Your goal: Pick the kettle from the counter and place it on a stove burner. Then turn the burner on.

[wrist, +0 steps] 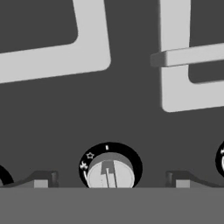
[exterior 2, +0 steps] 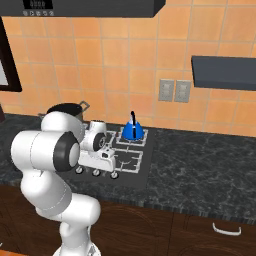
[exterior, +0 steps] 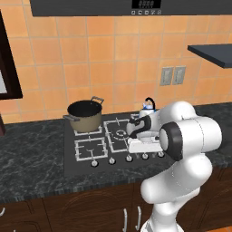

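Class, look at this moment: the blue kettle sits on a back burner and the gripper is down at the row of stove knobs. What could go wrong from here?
1. Wrong knob. The gripper straddles one knob of five alike, so it may light a burner other than the one under the kettle.
2. Slipping. The fingers stand wide of the small knob and could close off-centre and fail to turn it.

Blue kettle (exterior 2: 133,131) upright on burner (exterior 2: 131,138)

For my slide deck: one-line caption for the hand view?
Open gripper poised over a silver stove knob, grey burner grates beyond.
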### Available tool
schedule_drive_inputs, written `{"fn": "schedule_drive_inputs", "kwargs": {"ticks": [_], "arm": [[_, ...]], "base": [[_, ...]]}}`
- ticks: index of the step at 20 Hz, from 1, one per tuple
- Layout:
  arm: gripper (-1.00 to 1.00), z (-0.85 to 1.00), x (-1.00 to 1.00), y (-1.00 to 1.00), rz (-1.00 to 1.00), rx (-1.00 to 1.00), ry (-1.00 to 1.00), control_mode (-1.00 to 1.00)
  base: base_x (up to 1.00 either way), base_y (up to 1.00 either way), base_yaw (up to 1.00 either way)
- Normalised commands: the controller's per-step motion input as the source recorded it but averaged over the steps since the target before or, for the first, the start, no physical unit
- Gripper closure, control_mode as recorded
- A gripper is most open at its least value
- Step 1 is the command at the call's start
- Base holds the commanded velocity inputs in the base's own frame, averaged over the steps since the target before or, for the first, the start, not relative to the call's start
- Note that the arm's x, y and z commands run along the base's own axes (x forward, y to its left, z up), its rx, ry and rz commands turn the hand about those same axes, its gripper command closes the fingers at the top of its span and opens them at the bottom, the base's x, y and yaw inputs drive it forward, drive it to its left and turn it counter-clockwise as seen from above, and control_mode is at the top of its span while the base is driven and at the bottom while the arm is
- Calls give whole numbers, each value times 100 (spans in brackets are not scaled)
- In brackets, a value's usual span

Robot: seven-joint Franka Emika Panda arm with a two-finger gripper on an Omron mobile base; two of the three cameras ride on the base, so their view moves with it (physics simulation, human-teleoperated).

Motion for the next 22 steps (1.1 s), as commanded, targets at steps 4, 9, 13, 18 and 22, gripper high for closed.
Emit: {"fn": "schedule_drive_inputs", "kwargs": {"ticks": [4,9,13,18,22], "arm": [[100,0,0,0,0,0,0,-100],[100,0,0,0,0,0,0,-100],[100,-1,-7,0,0,0,-2,-100],[100,-1,-12,0,14,0,0,-100],[100,0,-20,0,38,0,0,-100]], "base": [[0,0,0],[0,0,0],[0,0,0],[0,0,0],[0,0,0]]}}
